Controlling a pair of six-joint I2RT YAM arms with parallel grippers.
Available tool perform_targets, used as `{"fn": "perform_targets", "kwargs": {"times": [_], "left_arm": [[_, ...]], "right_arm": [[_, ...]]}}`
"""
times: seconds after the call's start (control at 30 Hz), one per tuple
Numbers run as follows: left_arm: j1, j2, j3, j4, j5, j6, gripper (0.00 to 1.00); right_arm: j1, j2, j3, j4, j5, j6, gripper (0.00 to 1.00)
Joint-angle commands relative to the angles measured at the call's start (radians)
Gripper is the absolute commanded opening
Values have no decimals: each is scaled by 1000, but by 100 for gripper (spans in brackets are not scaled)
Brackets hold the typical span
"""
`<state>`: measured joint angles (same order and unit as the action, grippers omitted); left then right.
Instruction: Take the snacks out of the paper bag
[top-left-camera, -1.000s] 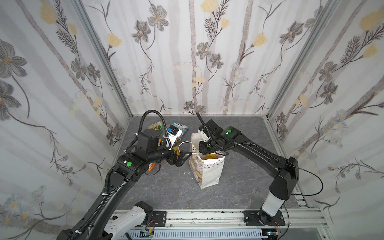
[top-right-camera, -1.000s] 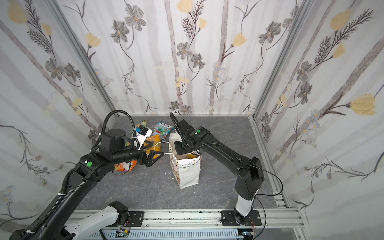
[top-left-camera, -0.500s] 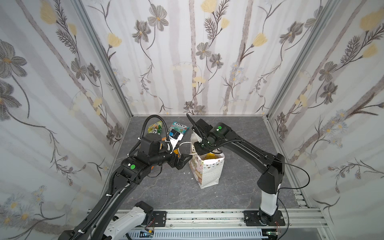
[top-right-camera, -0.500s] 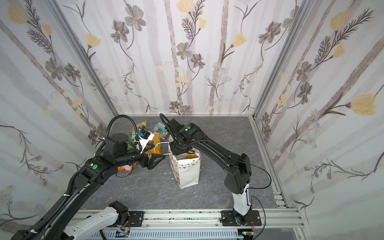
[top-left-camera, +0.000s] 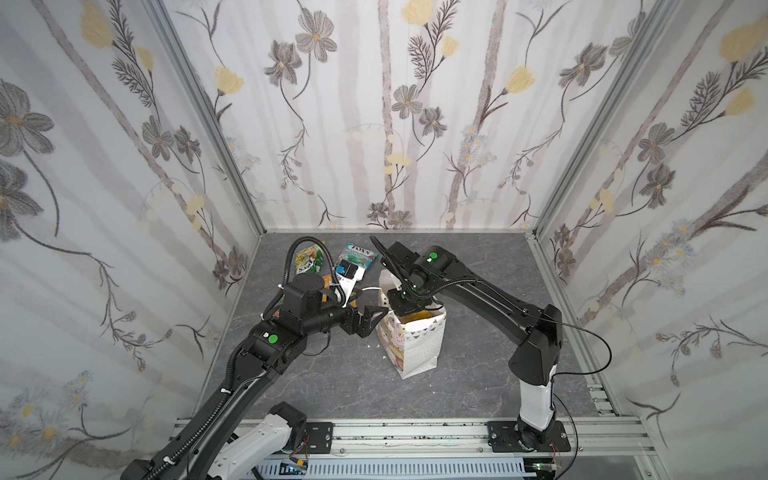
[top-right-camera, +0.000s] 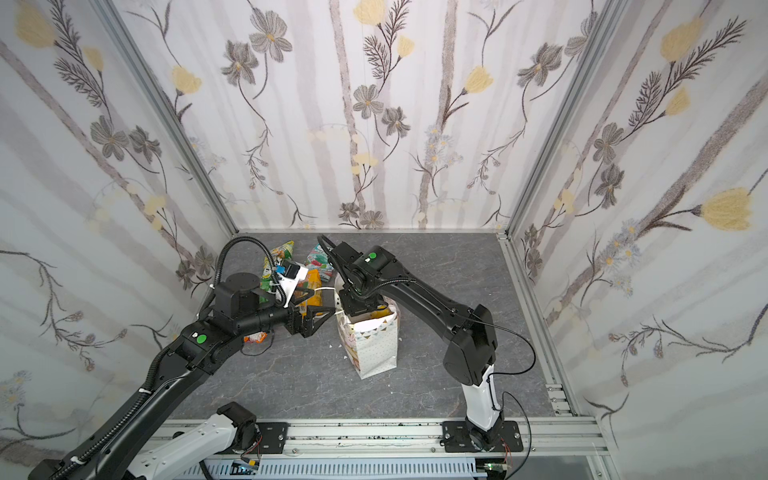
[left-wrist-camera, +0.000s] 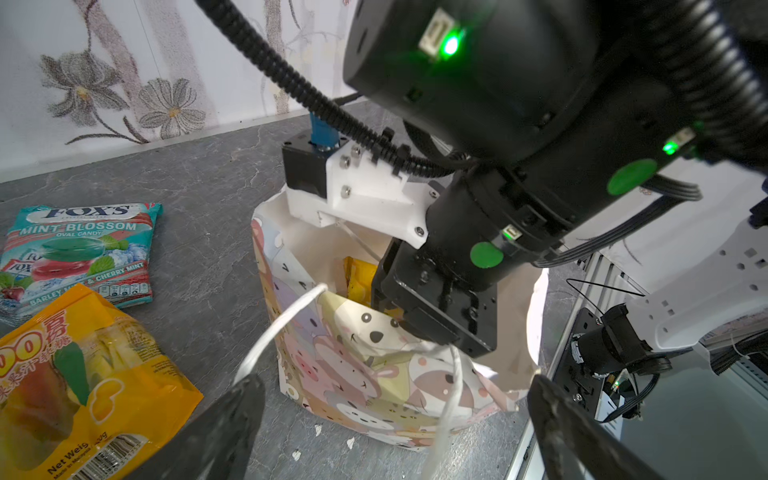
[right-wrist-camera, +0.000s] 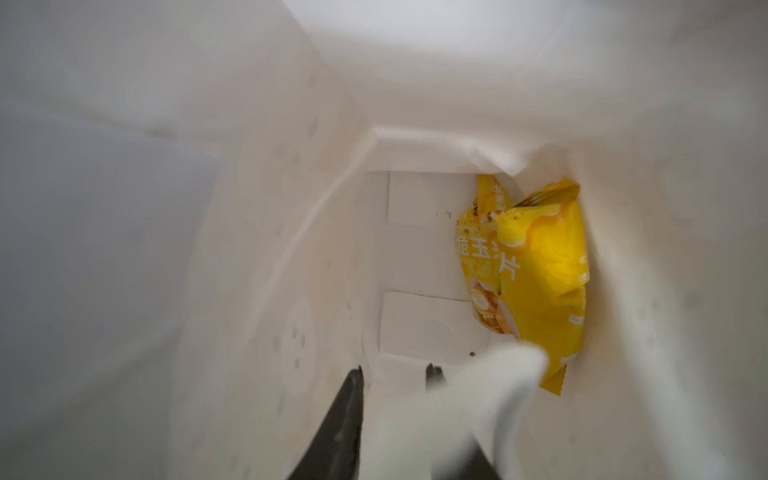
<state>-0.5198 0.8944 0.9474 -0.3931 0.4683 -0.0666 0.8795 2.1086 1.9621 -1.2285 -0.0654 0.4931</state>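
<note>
The white paper bag (top-left-camera: 415, 347) (top-right-camera: 374, 349) (left-wrist-camera: 353, 365) stands upright mid-table. My right gripper (right-wrist-camera: 395, 370) is down inside it, jaws a little apart with only the bag floor between them. A yellow packet (right-wrist-camera: 536, 274) (left-wrist-camera: 359, 280) leans on the bag's inner wall beside the fingers, untouched. A blurred white cord handle crosses one finger. My left gripper (top-left-camera: 376, 318) (top-right-camera: 322, 318) (left-wrist-camera: 397, 386) is wide open just outside the bag's left side, holding nothing. A loose cord handle (left-wrist-camera: 282, 328) hangs between its fingers.
Snacks lie on the table behind the left arm: a teal FOX'S packet (left-wrist-camera: 79, 249) (top-left-camera: 353, 255), an orange-yellow packet (left-wrist-camera: 83, 374), a yellow-green packet (top-left-camera: 308, 259) (top-right-camera: 279, 253), and a small orange one (top-right-camera: 254, 337) under the arm. Walls enclose three sides.
The right arm swung left with its gripper staying in the bag's mouth. The left gripper, still open, moved right until it reached the bag's side.
</note>
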Motion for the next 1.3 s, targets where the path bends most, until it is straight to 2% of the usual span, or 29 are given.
{"fn": "perform_targets", "kwargs": {"times": [0.0,0.13,0.5,0.63,0.7,0.73,0.8,0.93,1.07,1.17,1.27], "left_arm": [[0,-9,-1,47,25,17,100],[-1,-15,-5,61,44,16,100],[1,-21,-46,120,55,8,100],[2,-17,-56,123,42,7,100],[4,-7,-61,117,-11,-7,100],[7,7,-59,110,-73,-29,98],[19,51,-56,84,-168,-80,87],[50,132,-51,62,-106,-151,72],[53,115,-94,95,-108,-194,61],[57,95,-113,89,-129,-196,50],[65,83,-132,112,-103,-199,38]], "right_arm": [[-1,2,-8,-2,-105,-5,31],[-2,7,-16,14,-162,1,31],[-16,16,-61,-73,-108,-27,39],[-24,13,12,-91,-76,-32,40],[-27,12,61,-99,-76,-20,40],[-27,10,73,-105,-71,-15,40],[-25,5,57,-114,-60,-13,39],[-21,-12,-14,-103,-58,-19,38],[-19,-11,-45,-105,-48,-32,37],[-16,-2,-81,-114,-42,-55,37],[-6,18,-101,-114,-32,-68,39]]}}
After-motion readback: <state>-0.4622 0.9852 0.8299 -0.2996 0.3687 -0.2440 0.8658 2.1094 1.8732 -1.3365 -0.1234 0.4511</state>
